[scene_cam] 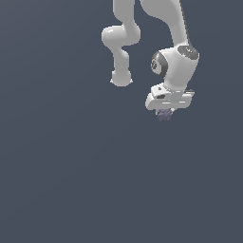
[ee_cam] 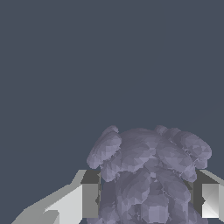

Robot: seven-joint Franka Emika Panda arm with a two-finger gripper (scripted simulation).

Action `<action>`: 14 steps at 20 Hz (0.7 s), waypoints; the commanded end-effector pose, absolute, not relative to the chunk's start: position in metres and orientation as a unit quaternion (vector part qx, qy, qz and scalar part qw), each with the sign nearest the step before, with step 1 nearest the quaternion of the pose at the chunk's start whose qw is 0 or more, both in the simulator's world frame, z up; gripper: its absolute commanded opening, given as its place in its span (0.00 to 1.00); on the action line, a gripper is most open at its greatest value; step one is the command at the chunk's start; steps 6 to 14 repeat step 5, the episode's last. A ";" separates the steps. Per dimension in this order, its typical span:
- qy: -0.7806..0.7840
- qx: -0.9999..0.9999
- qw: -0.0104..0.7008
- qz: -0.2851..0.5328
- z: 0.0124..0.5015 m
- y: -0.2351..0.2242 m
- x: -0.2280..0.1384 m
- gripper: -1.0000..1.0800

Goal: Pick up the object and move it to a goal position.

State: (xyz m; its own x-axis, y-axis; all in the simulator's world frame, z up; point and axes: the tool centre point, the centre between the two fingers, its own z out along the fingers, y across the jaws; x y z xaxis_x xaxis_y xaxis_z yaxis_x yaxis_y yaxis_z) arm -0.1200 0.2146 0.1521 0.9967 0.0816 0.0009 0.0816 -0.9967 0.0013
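Closest to my wrist camera, the object, a lumpy purple-grey cluster with paler specks, fills the space between the two fingers of the gripper, each finger pressed against a flank of it, so I read the jaws as clamped on the object. Its rounded lobes bulge past the fingertips and spread wider than the gap that holds it. In the exterior view the same gripper hangs in the upper right part of the frame, its white hand level, and the object shows only as a small dark mottled knob poking out just below the hand; the fingers themselves are too small there for me to make out. Above the hand sits the bulky white wrist with its dark joint ring, and the Panda arm climbs out through the top edge. Farther back, another white bend of the arm curls down to a rounded end at upper centre. Behind everything lies a plain slate-blue ground, unmarked in both views.
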 end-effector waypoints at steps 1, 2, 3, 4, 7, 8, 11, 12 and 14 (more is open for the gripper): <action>0.040 0.999 0.001 0.000 0.159 0.222 -0.126 0.00; 0.040 0.999 0.001 0.000 0.160 0.224 -0.128 0.00; 0.040 0.999 0.001 0.000 0.162 0.225 -0.129 0.00; 0.040 0.999 0.001 0.000 0.162 0.226 -0.129 0.00; 0.040 0.999 0.001 0.000 0.162 0.226 -0.130 0.00; 0.040 0.999 0.001 0.000 0.162 0.226 -0.130 0.00; 0.040 0.999 0.001 0.000 0.162 0.226 -0.130 0.00; 0.040 0.999 0.001 0.000 0.162 0.226 -0.130 0.00; 0.040 0.999 0.001 0.000 0.162 0.226 -0.130 0.00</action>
